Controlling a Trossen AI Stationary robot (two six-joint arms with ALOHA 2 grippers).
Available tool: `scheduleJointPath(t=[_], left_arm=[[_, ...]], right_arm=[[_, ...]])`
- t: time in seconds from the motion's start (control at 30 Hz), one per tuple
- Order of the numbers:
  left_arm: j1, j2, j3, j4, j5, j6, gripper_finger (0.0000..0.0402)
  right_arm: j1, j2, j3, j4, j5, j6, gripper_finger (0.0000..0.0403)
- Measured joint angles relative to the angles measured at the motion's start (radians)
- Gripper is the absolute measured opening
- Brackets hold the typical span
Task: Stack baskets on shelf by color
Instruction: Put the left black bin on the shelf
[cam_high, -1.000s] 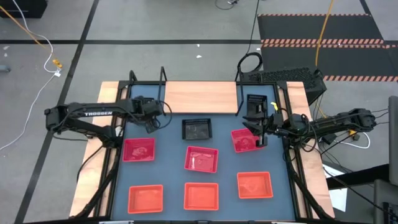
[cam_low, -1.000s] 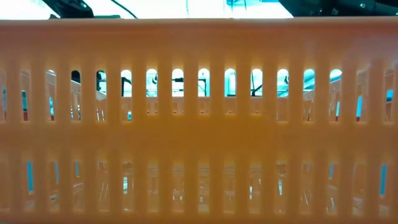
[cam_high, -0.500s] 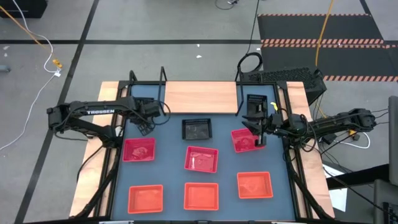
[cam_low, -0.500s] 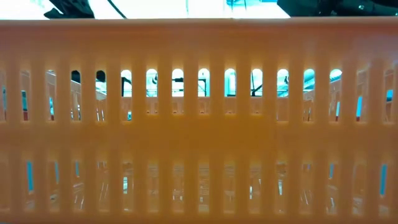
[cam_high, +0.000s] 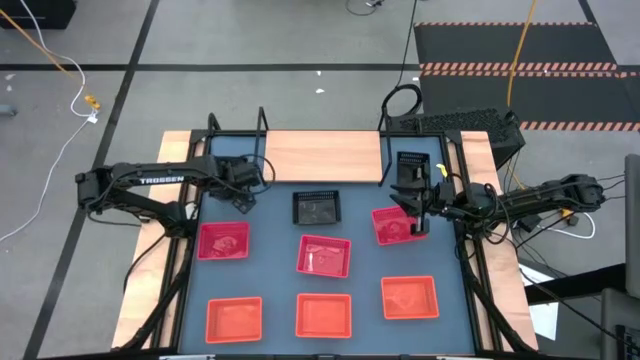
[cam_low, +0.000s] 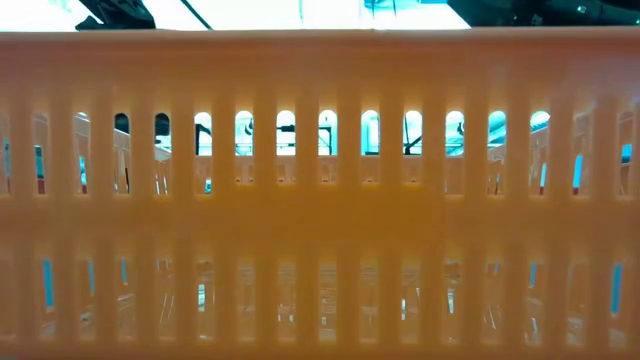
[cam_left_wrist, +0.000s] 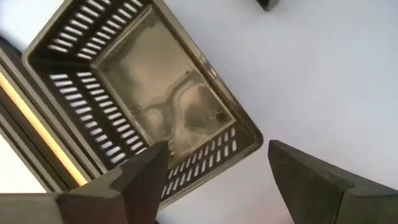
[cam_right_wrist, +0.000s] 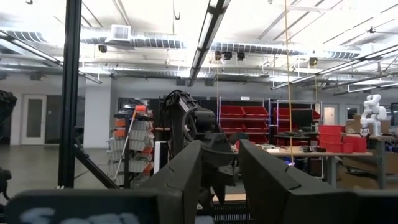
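High view: the dark blue tabletop (cam_high: 270, 255) carries three orange-red baskets (cam_high: 324, 315) in the near row, with three pinkish-red baskets (cam_high: 324, 255) behind them. One black basket (cam_high: 318, 208) lies farther back at centre. The shelf (cam_high: 322, 156), a light wooden board, spans the far edge. The left gripper (cam_high: 240, 198) hovers at far left above a basket, fingers spread. The right gripper (cam_high: 420, 212) sits at far right, raised and empty, near a black basket (cam_high: 410, 170).
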Motion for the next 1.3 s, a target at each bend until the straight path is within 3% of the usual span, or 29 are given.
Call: scheduleJointPath(t=[0.27, 0.5, 0.8, 0.93, 1.2, 1.3], left_arm=[[-0.011, -0.001, -0.075, 0.022, -0.013, -0.098, 0.0278], [-0.011, 0.0, -0.166, 0.08, -0.017, -0.043, 0.0278], [-0.011, -0.001, -0.169, 0.094, 0.007, 0.0, 0.0269], [-0.011, -0.001, -0.169, 0.097, 0.045, -0.004, 0.0222], [-0.011, -0.001, -0.169, 0.097, 0.124, -0.087, 0.006], [-0.012, -0.002, -0.165, 0.092, 0.116, -0.095, 0.0025]], right_arm=[[0.0, -0.003, 0.0, 0.0, -0.004, 0.001, 0.0105], [0.0, -0.003, 0.0, 0.0, -0.005, 0.008, 0.0105], [0.0, -0.006, 0.0, 0.008, -0.004, 0.0, 0.0105], [0.0, -0.006, 0.0, 0.008, -0.005, -0.001, 0.0105], [0.0, -0.006, 0.0, 0.008, -0.005, 0.0, 0.0105], [0.0, -0.006, 0.0, 0.008, -0.005, 0.004, 0.0105]])
